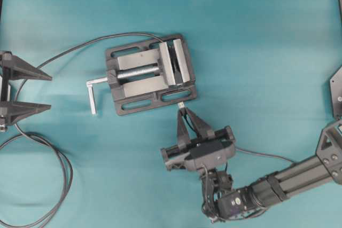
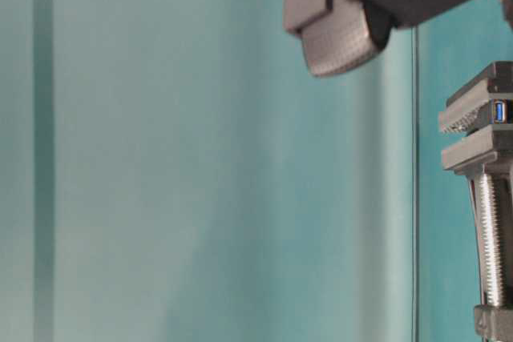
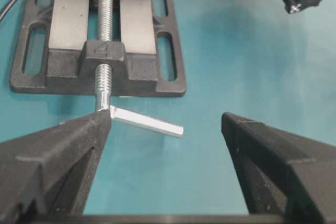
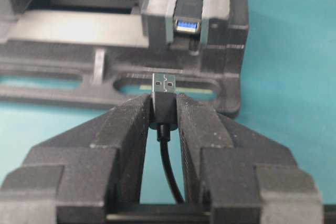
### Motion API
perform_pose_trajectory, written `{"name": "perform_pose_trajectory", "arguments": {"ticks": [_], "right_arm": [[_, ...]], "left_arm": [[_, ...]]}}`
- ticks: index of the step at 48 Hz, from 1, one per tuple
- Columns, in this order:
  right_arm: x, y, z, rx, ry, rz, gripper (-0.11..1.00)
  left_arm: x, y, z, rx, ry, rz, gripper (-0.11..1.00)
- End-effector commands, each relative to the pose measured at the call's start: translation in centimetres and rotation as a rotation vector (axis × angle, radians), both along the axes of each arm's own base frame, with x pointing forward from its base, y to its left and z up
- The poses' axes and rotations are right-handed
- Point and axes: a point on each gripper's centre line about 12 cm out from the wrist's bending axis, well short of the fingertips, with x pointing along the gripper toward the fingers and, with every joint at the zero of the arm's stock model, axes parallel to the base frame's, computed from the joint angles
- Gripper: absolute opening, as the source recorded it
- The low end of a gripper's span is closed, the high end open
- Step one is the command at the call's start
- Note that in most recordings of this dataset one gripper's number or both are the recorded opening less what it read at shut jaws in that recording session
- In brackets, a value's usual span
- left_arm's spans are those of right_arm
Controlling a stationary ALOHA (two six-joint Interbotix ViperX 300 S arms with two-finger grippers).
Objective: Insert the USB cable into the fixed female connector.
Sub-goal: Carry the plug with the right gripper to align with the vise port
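The USB cable's plug [image 4: 164,98] is pinched between my right gripper's [image 4: 164,104] fingers, with its silvery tip [image 4: 164,83] poking out forward. My right gripper [image 1: 183,111] is shut on it just below the vise's near edge. The thin cable [image 1: 262,155] trails off to the right. The fixed female connector [image 4: 187,24] shows a blue opening and is clamped between the vise jaws, a short gap ahead of the plug and slightly to its right. The connector [image 2: 499,111] also shows in the table-level view. My left gripper [image 1: 49,92] stands open and empty at the left edge, its open fingers [image 3: 79,145] framing the vise.
The grey vise [image 1: 149,73] sits mid-table, its silvery crank handle [image 1: 92,95] sticking out on the left toward the left gripper [image 3: 167,121]. A long dark cable [image 1: 64,169] runs from the vise's far side and loops at the lower left.
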Motion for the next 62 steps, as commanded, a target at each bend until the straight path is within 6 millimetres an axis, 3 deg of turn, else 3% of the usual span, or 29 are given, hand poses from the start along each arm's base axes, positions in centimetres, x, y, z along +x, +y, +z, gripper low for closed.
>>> {"name": "perform_pose_trajectory", "arguments": {"ticks": [1, 20, 62], "right_arm": [[0.6, -0.4, 1.3, 0.015, -0.034, -0.023, 0.21], [1.4, -1.4, 1.8, 0.016, -0.001, -0.045, 0.21], [0.8, -2.9, 2.5, 0.025, 0.008, -0.085, 0.21]], "left_arm": [[0.2, 0.0, 0.3, -0.004, -0.006, 0.002, 1.00], [0.2, 0.0, 0.2, -0.005, -0.014, 0.004, 1.00], [0.1, 0.0, 0.0, -0.016, -0.015, 0.009, 1.00]]}}
